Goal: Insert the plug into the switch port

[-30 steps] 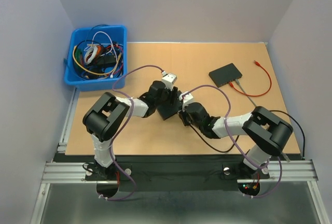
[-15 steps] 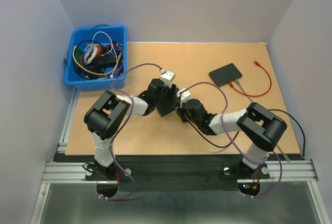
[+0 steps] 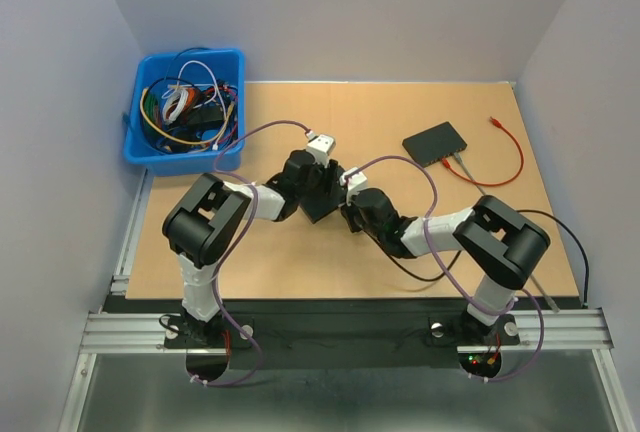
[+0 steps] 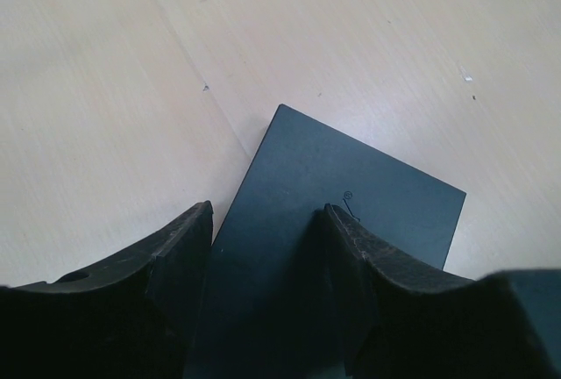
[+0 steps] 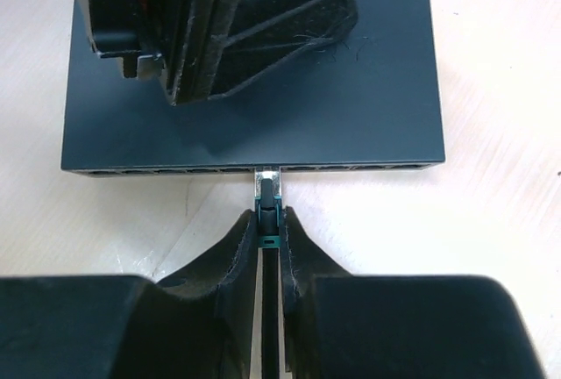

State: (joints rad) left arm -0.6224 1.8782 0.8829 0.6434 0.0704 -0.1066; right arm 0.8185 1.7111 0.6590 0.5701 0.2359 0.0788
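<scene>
A flat black switch (image 3: 323, 211) lies mid-table; its top shows in the left wrist view (image 4: 386, 195) and in the right wrist view (image 5: 351, 107). My left gripper (image 4: 268, 210) is open and rests on the switch top, one finger at its left edge; it also shows in the right wrist view (image 5: 219, 37). My right gripper (image 5: 268, 214) is shut on the plug (image 5: 267, 188), a clear connector with a green boot on a black cable. The plug's tip sits in a port on the switch's front face. In the top view the two grippers (image 3: 318, 190) (image 3: 347, 214) meet at the switch.
A blue bin (image 3: 150, 155) full of cables stands at the back left. A second black switch (image 3: 435, 142) with a red cable (image 3: 512, 160) lies at the back right. The plug's black cable (image 3: 420, 277) trails over the table toward the right arm's base.
My right gripper has moved left and forward with the plug, up against the switch's front face. My left gripper has shifted slightly and stays on the switch.
</scene>
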